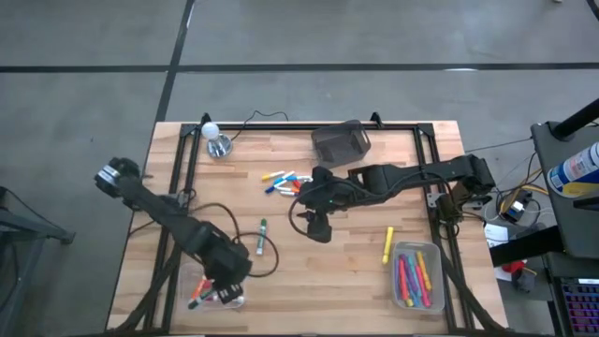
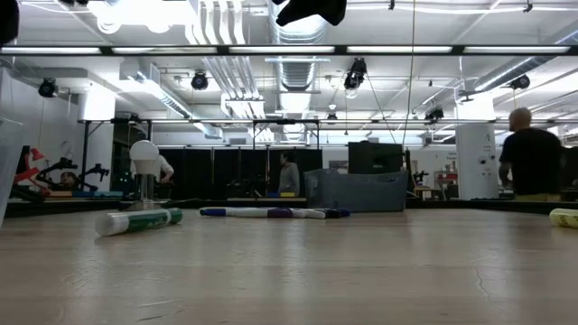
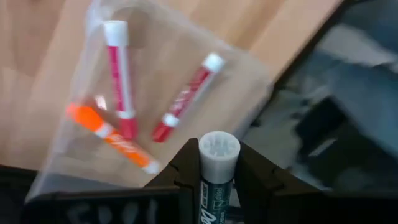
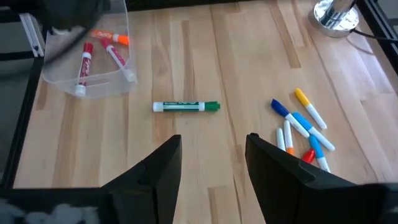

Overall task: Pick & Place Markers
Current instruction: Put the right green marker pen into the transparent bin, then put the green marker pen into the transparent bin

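My left gripper (image 3: 219, 186) hangs over the clear tray (image 3: 81, 155) at the table's near left corner (image 1: 227, 285), shut on a dark-bodied marker with a pale ridged end. Two red markers (image 3: 121, 81) and an orange one (image 3: 109, 137) lie flat in that tray. My right gripper (image 4: 212, 155) is open above the table's middle (image 1: 318, 225) and touches nothing. A green-capped marker (image 4: 186, 106) lies on the wood ahead of it. A loose heap of blue, yellow and orange markers (image 4: 301, 127) lies farther off. A single yellow marker (image 1: 387, 243) lies near the right tray. My left gripper pinches the dark marker's barrel between its two fingers, just behind the pale ridged end (image 3: 219, 152). That end sticks out from between the fingers. The marker lies across the fingers, which point down from above. It is lifted clear above the tray.
A second clear tray (image 1: 418, 253) with several coloured markers sits at the near right. A dark mesh bin (image 1: 342, 142) and a small lamp (image 1: 216, 140) stand by the far edge. A black cable (image 1: 271, 253) loops beside the green marker. People stand in the room beyond the table.
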You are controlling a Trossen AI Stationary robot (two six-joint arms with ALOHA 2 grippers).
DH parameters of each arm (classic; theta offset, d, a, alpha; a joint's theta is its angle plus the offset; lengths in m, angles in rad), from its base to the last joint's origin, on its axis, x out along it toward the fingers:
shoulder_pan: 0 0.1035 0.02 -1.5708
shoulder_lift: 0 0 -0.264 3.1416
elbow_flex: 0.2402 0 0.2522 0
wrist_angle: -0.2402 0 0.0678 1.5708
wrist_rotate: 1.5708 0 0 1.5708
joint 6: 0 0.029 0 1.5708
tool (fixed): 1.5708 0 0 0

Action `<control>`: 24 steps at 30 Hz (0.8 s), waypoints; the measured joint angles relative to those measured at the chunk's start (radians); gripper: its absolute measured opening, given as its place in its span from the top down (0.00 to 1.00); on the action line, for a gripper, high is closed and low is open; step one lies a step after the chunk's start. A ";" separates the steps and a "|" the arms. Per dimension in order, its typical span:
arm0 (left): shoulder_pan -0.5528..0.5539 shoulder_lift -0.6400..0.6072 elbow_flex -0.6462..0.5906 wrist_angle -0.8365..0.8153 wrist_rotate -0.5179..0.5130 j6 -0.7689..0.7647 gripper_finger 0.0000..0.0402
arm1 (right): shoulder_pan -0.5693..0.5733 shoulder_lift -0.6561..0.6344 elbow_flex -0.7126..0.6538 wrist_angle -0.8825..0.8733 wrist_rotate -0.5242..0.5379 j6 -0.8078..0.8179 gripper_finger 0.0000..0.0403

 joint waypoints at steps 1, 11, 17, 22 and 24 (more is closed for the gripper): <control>-0.001 0.021 0.000 -0.016 0.001 0.030 0.84 | 0.000 0.000 0.000 0.002 0.000 0.003 0.59; -0.008 0.109 0.000 -0.064 -0.058 0.142 0.76 | 0.000 0.000 0.000 0.017 -0.001 0.059 0.59; -0.008 0.074 0.000 -0.089 -0.157 0.142 0.67 | 0.000 0.000 0.000 0.017 -0.001 0.059 0.60; 0.010 0.042 0.000 -0.130 -0.253 0.113 0.64 | -0.002 0.000 0.000 0.017 -0.001 0.059 0.60; 0.029 0.028 0.000 -0.128 -0.304 0.091 0.64 | -0.004 0.000 0.000 0.017 -0.001 0.069 0.60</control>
